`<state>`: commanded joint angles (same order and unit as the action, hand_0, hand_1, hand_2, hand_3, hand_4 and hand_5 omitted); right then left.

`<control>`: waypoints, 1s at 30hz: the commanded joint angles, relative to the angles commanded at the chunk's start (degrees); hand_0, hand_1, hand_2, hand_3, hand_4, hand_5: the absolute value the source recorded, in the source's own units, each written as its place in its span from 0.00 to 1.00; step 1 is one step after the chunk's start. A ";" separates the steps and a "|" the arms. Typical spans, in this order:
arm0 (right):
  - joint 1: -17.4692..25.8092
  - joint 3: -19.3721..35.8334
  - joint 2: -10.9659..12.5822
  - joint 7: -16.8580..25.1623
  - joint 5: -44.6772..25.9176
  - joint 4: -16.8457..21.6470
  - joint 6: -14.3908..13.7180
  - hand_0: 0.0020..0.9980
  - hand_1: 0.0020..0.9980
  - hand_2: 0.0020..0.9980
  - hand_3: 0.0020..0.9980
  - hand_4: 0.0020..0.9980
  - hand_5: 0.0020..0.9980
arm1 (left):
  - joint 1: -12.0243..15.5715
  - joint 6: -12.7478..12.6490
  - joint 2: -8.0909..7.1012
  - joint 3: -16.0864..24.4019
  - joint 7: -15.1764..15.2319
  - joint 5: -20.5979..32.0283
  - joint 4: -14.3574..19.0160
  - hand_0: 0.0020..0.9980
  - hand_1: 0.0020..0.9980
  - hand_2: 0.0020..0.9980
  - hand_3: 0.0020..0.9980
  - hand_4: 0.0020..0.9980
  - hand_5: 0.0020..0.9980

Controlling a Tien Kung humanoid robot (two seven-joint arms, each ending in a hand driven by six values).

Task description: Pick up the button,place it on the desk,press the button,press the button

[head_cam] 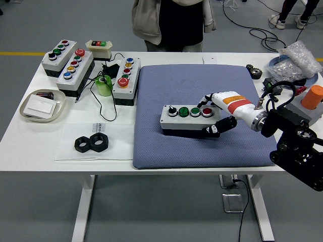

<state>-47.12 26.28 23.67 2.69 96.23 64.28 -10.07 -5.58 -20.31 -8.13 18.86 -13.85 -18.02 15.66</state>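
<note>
Left edge, middle of frame: shallow tray (pixel 23 112) holding a white card (pixel 40 106).
Upper left: two grey button boxes side by side, the outer one (pixel 57 55) with green and red buttons, the inner one (pixel 74 70) longer, with a red mushroom cap at its far end. Behind them, a small cream switch unit (pixel 98 48).
Left of centre: green tape roll (pixel 104 85) amid black cable, just beside a third button box (pixel 125 79) touching the mat's left edge.
Lower left: two black hex nuts (pixel 92 143) on a white sheet (pixel 70 151).
Centre: blue-grey mat (pixel 161 141) on the white table (pixel 30 146). On it lies the task's button box (pixel 189 119), lengthwise across the frame, with one black, two green and one red button on top.
Top centre: person (pixel 171 22) standing at the far side, hands not seen.
Right of centre: right hand (pixel 218 113) clasps the box's right end, thumb curled under the front face, fingers (pixel 204 98) laid over the top by the red button.
Upper right: plastic bag (pixel 295 60), black gear (pixel 254 70).
Right edge: orange cylinder (pixel 314 96).
</note>
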 joint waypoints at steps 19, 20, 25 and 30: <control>0.63 4.05 2.09 0.59 4.05 0.32 7.72 0.60 0.60 0.86 1.00 0.94 0.06 | -0.17 -0.02 0.04 -0.03 -0.05 0.11 0.03 0.75 0.78 0.86 0.77 0.55 1.00; 0.67 4.24 2.16 0.58 4.12 0.38 7.80 0.73 0.69 0.94 1.00 0.94 0.04 | -0.17 -0.02 0.05 -0.04 -0.04 0.13 0.03 0.75 0.78 0.86 0.77 0.55 1.00; 1.21 6.52 3.16 0.51 3.52 2.39 9.72 0.73 0.69 0.94 1.00 0.94 0.04 | -0.20 0.00 0.06 -0.10 0.01 0.33 0.02 0.75 0.78 0.86 0.77 0.55 1.00; 1.28 6.75 3.53 0.45 2.94 2.92 10.85 0.99 0.87 1.00 1.00 0.95 0.03 | -0.10 0.03 0.14 0.15 -0.14 0.00 0.01 0.75 0.78 0.86 0.77 0.55 1.00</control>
<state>-45.85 33.02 27.20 3.14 99.18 67.20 0.79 -5.68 -20.28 -8.00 19.02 -13.99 -18.02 15.66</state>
